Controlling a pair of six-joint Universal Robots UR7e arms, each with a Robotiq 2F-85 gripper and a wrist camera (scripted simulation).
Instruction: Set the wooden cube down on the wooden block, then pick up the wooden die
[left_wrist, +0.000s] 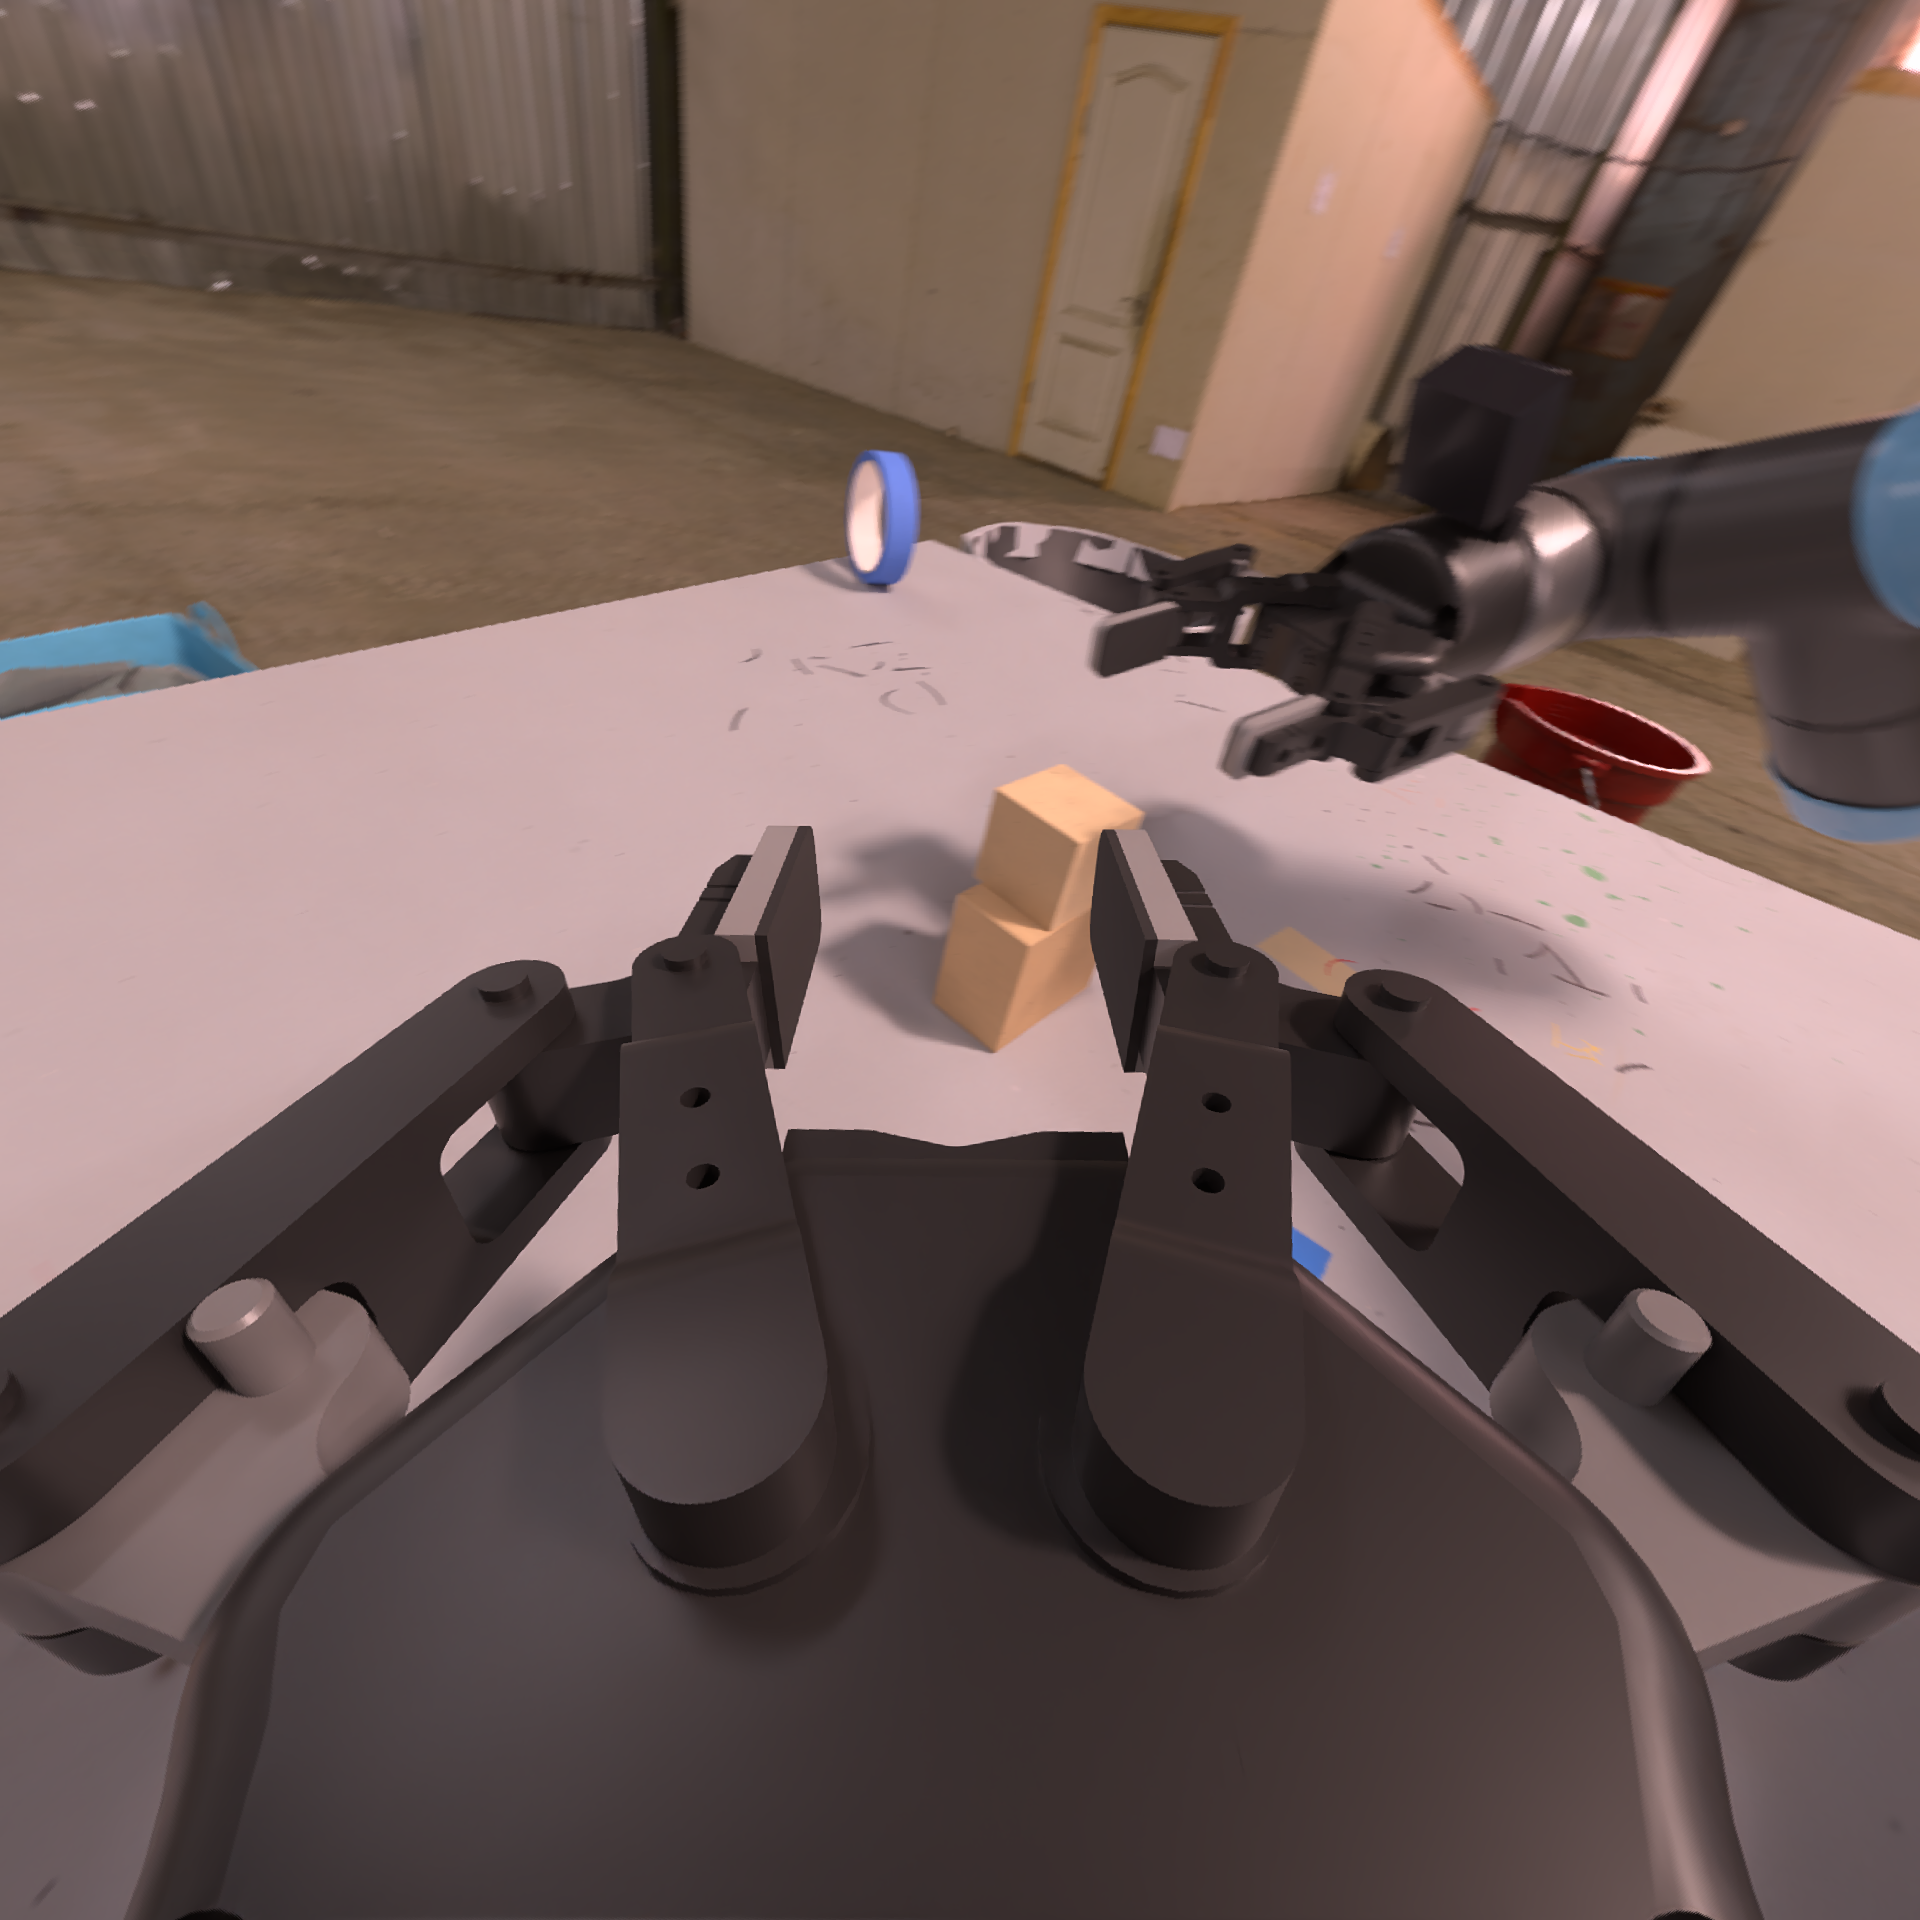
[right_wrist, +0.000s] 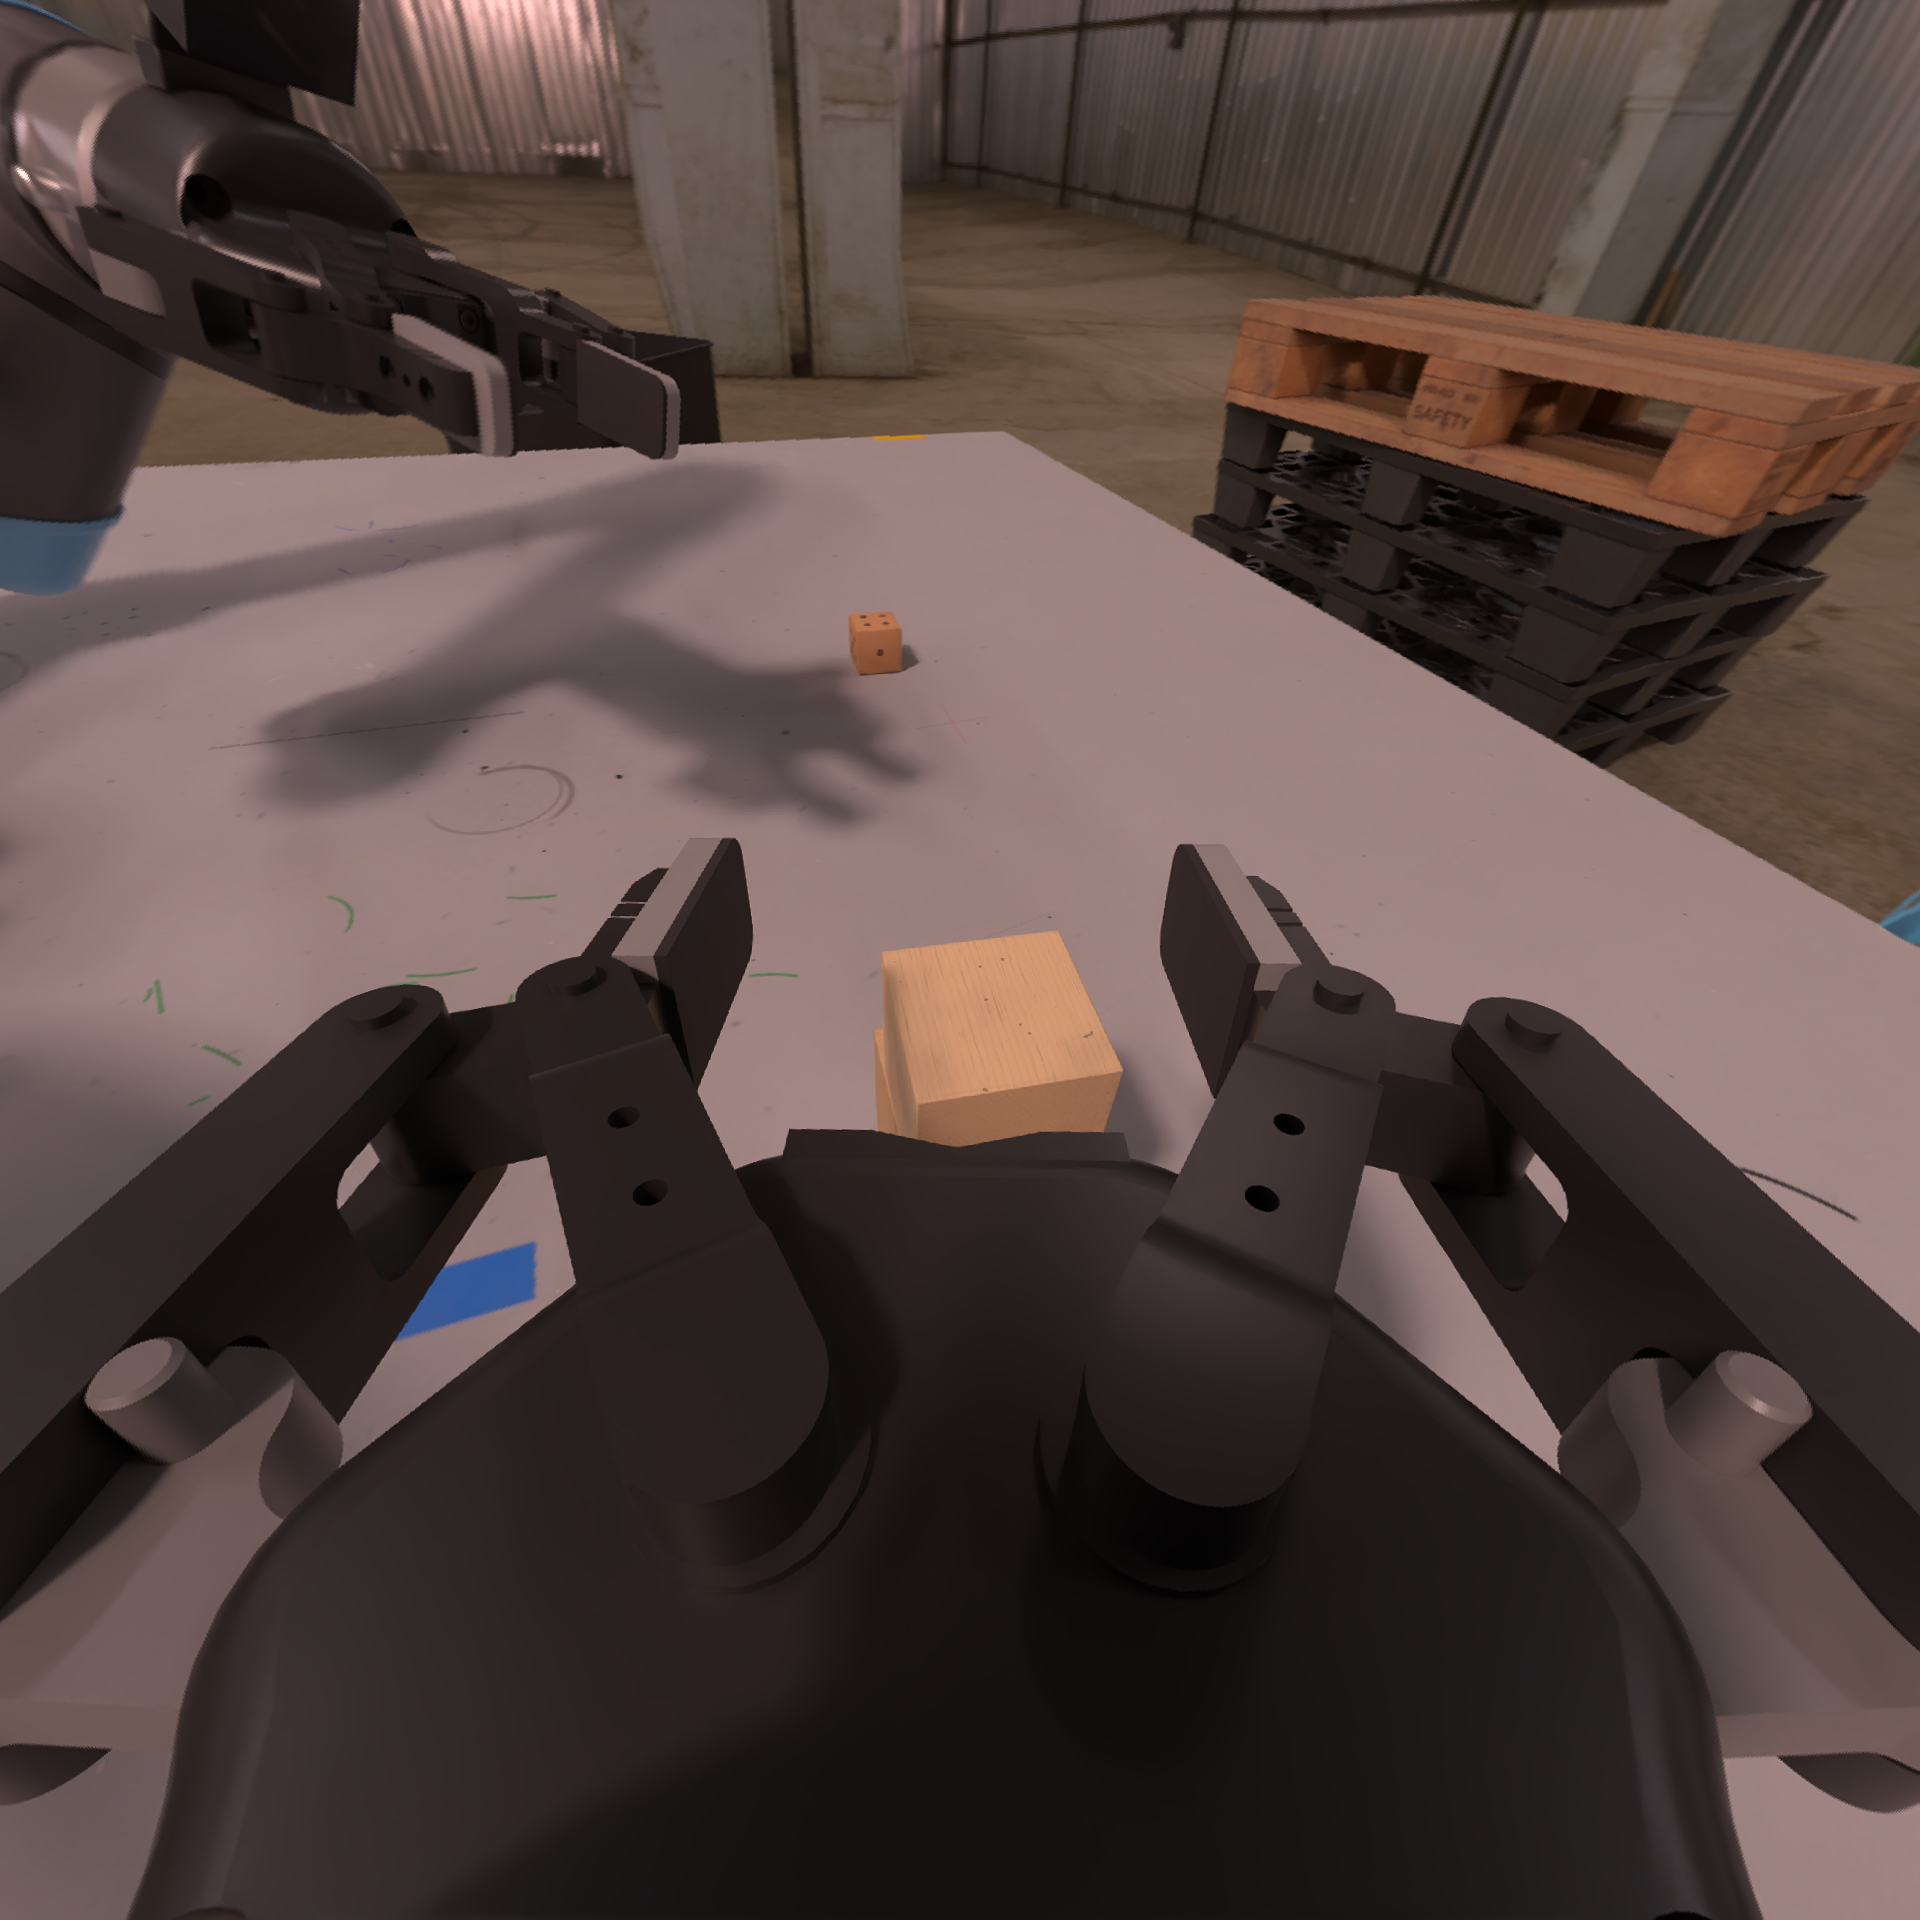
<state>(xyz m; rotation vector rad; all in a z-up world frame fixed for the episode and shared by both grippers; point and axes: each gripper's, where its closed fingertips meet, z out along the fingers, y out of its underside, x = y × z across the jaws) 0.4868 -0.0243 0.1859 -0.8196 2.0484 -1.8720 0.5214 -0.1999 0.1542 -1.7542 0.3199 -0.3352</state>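
A pale wooden cube (left_wrist: 1055, 842) rests on a wooden block (left_wrist: 1003, 977) on the grey table (left_wrist: 416, 831), turned a little and offset from it. My left gripper (left_wrist: 956, 925) is open and empty, with the stack just beyond its fingertips, nearer the right finger. My right gripper (right_wrist: 956, 925) is open and empty above the cube (right_wrist: 992, 1039); only an edge of the block (right_wrist: 885, 1081) shows under it. The small wooden die (right_wrist: 875, 642) stands alone farther out on the table. Each view shows the other gripper, the right (left_wrist: 1195, 686) and the left (right_wrist: 582, 400).
A blue tape roll (left_wrist: 883, 520) stands on edge at the table's far side. A red bucket (left_wrist: 1590, 743) and a blue bin (left_wrist: 104, 655) sit off the table. Stacked pallets (right_wrist: 1558, 468) stand beyond the table's right edge. A blue tape strip (right_wrist: 473, 1283) lies on the table.
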